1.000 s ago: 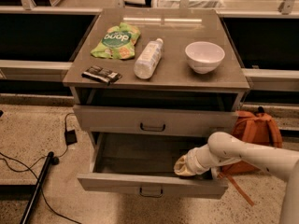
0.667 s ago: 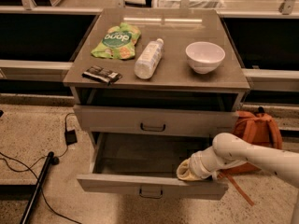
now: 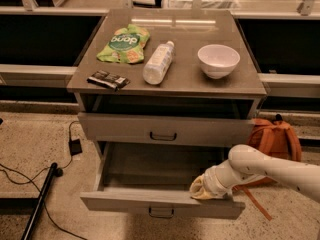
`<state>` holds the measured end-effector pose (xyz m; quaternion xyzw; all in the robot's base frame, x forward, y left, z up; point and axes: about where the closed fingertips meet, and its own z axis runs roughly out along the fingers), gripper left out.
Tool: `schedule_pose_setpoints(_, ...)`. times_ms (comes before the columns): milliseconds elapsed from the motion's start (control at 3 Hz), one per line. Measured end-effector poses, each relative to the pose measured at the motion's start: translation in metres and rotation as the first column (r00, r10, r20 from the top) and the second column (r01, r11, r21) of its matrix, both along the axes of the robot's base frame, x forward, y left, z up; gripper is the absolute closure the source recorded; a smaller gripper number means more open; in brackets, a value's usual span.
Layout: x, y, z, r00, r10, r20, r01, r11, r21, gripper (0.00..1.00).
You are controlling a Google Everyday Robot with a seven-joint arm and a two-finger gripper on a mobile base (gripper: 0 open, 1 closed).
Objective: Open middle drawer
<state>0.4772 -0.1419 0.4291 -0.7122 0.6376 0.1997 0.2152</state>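
Subject of inspection: the wide, shallow grey metal middle drawer [image 3: 125, 202], second in the grey metal cabinet [image 3: 250, 86]. It stands pulled well out toward the camera, its interior floor exposed and its small dark loop handle [image 3: 161, 212] centred on the front panel. The white arm's tan-tipped gripper [image 3: 202, 190] sits at the right end of the drawer's front edge, touching or just above the rim and well to the right of the handle. Whether the gripper is open or closed cannot be told from this view. Its position suggests a hold or push on the panel's top edge rather than on the handle, a judgement only. The taller-fronted grey drawer above [image 3: 115, 126] has its front nearly flush, with a dark gap between it and the cabinet top. No lower drawer is seen beneath the extended one. On the cabinet top lie a green snack bag [image 3: 123, 43], a white plastic bottle on its side [image 3: 157, 63], a white ceramic bowl [image 3: 218, 60] and a dark wrapped bar [image 3: 108, 79], all set back from the working area. An orange backpack [image 3: 275, 139] sits on the floor just right of the cabinet, close behind the arm. The opening appears still under way.
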Motion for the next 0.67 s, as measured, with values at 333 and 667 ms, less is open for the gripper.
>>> schedule_pose_setpoints(333, -0.02, -0.003, 0.005, 0.999, 0.04, -0.02, -0.04, 0.999, 0.002, 1.0)
schedule_pose_setpoints(667, -0.046, -0.004, 0.012, 0.9941, 0.098, -0.045, -0.098, 0.995, 0.007, 1.0)
